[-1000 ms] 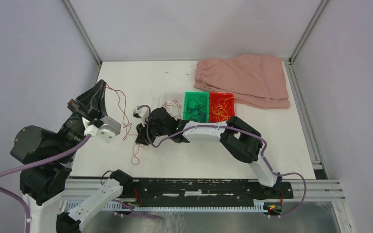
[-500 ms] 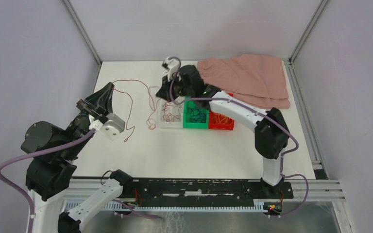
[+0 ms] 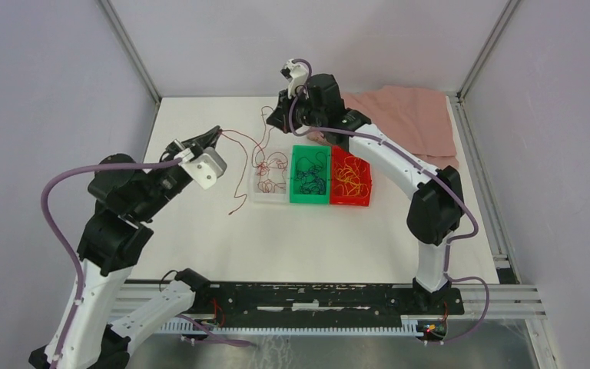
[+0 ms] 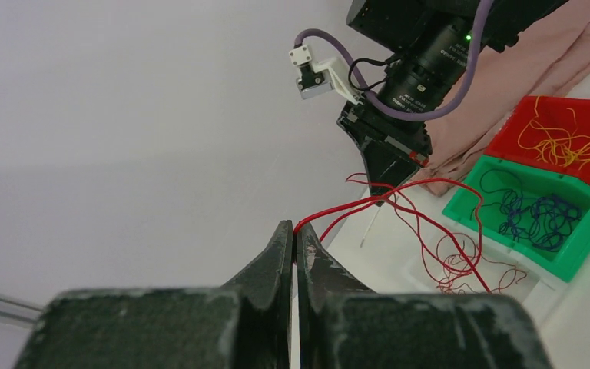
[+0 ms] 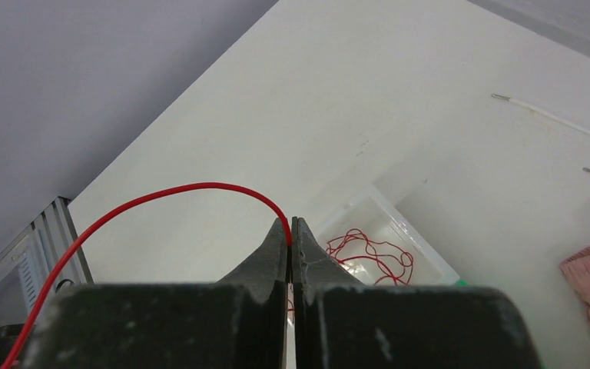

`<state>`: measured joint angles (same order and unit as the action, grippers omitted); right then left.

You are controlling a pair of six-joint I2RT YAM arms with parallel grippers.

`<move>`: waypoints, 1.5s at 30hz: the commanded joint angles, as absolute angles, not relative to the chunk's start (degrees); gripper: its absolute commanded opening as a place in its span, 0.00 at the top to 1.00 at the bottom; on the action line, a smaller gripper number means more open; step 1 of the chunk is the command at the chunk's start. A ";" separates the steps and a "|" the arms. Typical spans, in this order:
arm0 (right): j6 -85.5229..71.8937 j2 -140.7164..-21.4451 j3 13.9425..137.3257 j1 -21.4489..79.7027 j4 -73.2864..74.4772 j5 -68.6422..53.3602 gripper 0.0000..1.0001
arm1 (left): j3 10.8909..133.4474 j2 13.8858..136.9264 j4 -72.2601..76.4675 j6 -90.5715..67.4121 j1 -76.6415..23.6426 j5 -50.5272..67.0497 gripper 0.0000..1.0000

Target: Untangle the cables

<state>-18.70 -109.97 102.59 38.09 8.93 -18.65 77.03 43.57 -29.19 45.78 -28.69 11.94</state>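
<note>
A red cable [image 3: 236, 137] runs between my two grippers, and its loose end hangs in the air at the left of the clear bin [image 3: 255, 198]. My left gripper [image 3: 215, 132] is shut on one part of it; the left wrist view shows the cable [image 4: 353, 205] leaving the closed tips [image 4: 295, 229]. My right gripper [image 3: 276, 124] is shut on another part, above the back of the clear bin; the right wrist view shows the cable [image 5: 200, 185] pinched at the tips [image 5: 290, 225]. More red cables [image 5: 370, 250] lie in the clear bin [image 5: 411, 231].
A green bin [image 3: 296, 198] holds dark blue cables and a red bin [image 3: 351, 203] holds yellow-orange cables, both right of the clear bin. A pink cloth [image 3: 411, 119] lies at the back right, with its white drawstring [image 5: 553, 118] on the table.
The right gripper carried the red cable from the table's front left to the back, above the clear bin. The left arm swung right towards it, and the cable's slack now hangs over the bin.
</note>
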 commanded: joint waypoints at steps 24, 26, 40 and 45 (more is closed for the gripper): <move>-14.27 -110.22 97.31 35.61 17.57 -11.45 0.00 | 71.60 64.57 -9.52 39.44 -27.10 -1.97 0.97; -14.55 -107.42 94.41 35.54 17.10 -9.78 0.00 | 72.62 67.12 -8.78 39.15 -26.71 -1.73 0.97; -17.48 -86.84 76.13 33.92 22.01 11.74 0.01 | 71.34 81.20 -7.16 45.35 -26.10 -0.70 0.97; -21.77 -79.85 69.59 30.65 20.37 14.99 0.01 | 67.61 85.34 -4.63 49.65 -26.06 -2.17 0.97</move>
<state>-18.35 -84.88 72.42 33.23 22.09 9.56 69.43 83.50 -9.56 44.51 -26.30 -1.15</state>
